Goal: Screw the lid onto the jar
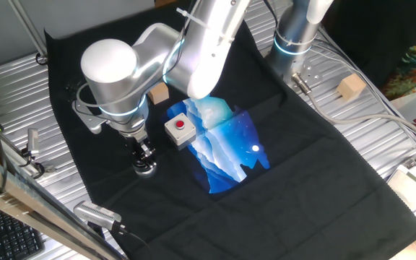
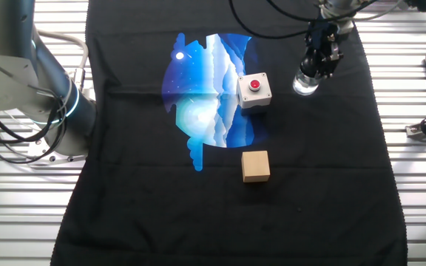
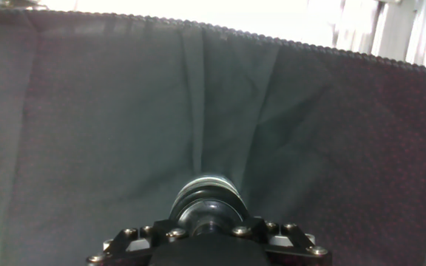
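The small clear jar [image 1: 146,171] [image 2: 305,86] stands upright on the black cloth near its edge. My gripper [image 1: 144,159] [image 2: 313,71] points straight down onto the jar's top. In the hand view its jaws sit tight around a dark round cap, the lid [image 3: 208,201], which rests on the jar's mouth. There the gripper [image 3: 209,225] fills the bottom edge, and the jar body below the lid is hidden. In both fixed views the black fingers hide the lid itself.
A white box with a red button [image 1: 180,130] [image 2: 254,90] stands close beside the jar. One tan wooden cube [image 1: 158,93] [image 2: 256,165] sits on the cloth, another [image 1: 351,87] on the metal table. The cloth's edge [image 3: 272,41] lies beyond the jar.
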{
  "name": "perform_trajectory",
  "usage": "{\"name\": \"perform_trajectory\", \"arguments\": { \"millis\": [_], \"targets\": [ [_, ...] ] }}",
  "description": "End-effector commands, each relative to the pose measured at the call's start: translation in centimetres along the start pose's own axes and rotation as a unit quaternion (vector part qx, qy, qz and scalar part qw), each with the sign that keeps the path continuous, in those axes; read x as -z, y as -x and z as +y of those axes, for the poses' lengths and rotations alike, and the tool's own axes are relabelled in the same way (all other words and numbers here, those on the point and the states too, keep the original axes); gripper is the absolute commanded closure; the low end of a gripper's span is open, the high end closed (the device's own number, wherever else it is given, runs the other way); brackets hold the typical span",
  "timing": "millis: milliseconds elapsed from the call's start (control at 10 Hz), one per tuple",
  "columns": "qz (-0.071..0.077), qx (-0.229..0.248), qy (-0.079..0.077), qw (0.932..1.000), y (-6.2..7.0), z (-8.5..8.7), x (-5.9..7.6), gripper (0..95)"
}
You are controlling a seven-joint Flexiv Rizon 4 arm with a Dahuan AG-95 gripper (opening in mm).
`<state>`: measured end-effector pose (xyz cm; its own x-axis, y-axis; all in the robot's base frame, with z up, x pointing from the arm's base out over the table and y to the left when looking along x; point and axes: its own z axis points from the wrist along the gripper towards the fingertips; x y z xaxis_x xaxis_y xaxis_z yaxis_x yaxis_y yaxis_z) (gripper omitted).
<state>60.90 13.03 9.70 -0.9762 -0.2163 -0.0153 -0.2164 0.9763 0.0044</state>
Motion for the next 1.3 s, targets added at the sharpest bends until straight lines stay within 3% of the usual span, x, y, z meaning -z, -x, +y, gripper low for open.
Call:
{"name": "perform_trajectory", "arguments": {
  "millis": [100,1300],
  "targets": [
    [-0.003,-0.013,0.002,0.9999,0.05,-0.03,0.02,95.0],
    [-0.01,-0.076,-0.008,0.9971,0.05,-0.05,0.02,95.0]
  ]
}}
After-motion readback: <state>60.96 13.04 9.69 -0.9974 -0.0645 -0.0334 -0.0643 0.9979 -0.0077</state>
